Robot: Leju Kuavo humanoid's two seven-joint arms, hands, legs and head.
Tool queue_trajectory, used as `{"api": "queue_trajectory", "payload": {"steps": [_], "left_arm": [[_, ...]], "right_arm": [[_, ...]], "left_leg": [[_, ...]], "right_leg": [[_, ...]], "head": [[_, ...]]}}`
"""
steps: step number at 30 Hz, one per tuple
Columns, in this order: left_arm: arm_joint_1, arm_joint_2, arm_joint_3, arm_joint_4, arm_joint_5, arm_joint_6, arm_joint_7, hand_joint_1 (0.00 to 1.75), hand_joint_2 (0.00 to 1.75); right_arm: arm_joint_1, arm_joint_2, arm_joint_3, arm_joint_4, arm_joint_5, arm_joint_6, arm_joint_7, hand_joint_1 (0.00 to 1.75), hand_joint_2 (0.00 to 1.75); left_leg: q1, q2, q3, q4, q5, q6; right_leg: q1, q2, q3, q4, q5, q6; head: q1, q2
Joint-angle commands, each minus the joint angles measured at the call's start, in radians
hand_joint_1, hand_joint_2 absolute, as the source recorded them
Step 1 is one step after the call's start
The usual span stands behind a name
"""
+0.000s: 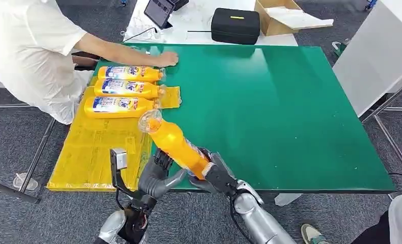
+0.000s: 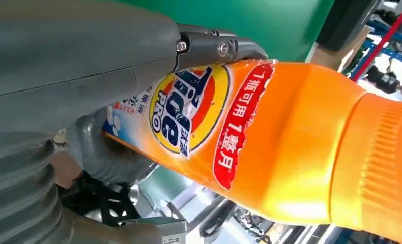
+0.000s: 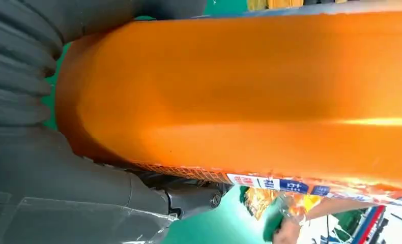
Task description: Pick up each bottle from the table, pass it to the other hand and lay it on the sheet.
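Take the yellow sheet (image 1: 94, 152) as your landmark: a person's hand (image 1: 166, 59) rests on the green table (image 1: 290, 112) just past its far end, and three bottles (image 1: 120, 89) lie side by side across it. At its right edge your left hand (image 1: 158, 175) touches the orange bottle (image 1: 176, 145); I cannot tell if it grips. Your right hand (image 1: 214, 175) grasps the bottle's base, cap tilted toward the sheet.

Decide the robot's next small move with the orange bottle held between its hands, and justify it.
Probably close the left robot hand: the right hand grips the orange bottle, and I cannot tell if the left robot hand against it grips too, but it must before the left can carry it to the yellow sheet beside three laid bottles.
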Motion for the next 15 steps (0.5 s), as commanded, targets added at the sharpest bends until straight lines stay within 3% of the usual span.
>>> {"api": "queue_trajectory", "payload": {"steps": [1,15], "left_arm": [[-0.08,-0.008,-0.009,0.052,-0.023,0.061,-0.019,0.0,1.75],[-0.085,-0.012,-0.002,0.058,-0.009,0.058,-0.013,0.0,1.75]], "right_arm": [[-0.047,0.028,0.109,0.12,0.025,-0.03,0.002,1.33,1.75],[-0.045,0.032,0.117,0.122,0.034,-0.044,0.007,1.36,1.75]], "left_leg": [[0.0,-0.001,0.004,0.0,-0.001,0.001],[0.0,-0.001,0.002,-0.001,-0.001,0.001]], "right_leg": [[0.0,-0.002,0.004,0.0,-0.002,-0.002],[0.0,-0.002,0.002,0.0,-0.001,-0.001]], "head": [[0.0,0.0],[0.0,0.0]]}}
